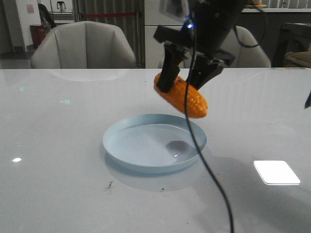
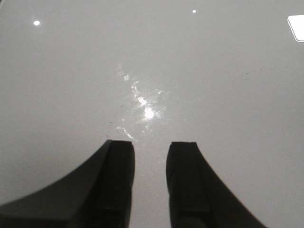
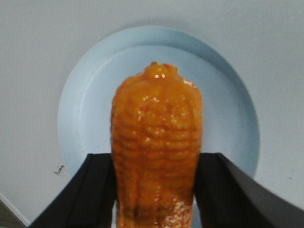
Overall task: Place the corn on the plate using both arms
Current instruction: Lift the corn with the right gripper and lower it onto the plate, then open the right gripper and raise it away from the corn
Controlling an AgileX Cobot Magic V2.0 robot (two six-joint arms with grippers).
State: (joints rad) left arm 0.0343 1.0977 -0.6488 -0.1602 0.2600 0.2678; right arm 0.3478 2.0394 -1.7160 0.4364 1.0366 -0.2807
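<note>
The orange corn [image 1: 182,96] hangs tilted in the air above the far right part of the pale-blue plate [image 1: 121,141], gripped by my right gripper [image 1: 183,82], which is shut on it. In the right wrist view the corn [image 3: 156,142] fills the gap between the two black fingers [image 3: 97,190], with the plate [image 3: 85,104] below it. My left gripper [image 2: 150,147] is open and empty over bare table; it does not show in the front view.
The plate stands mid-table on the glossy white table [image 1: 58,121]. A black cable [image 1: 206,165] hangs from the right arm across the plate's right rim. A white rectangular patch [image 1: 276,172] lies at the right. Chairs stand behind the far edge.
</note>
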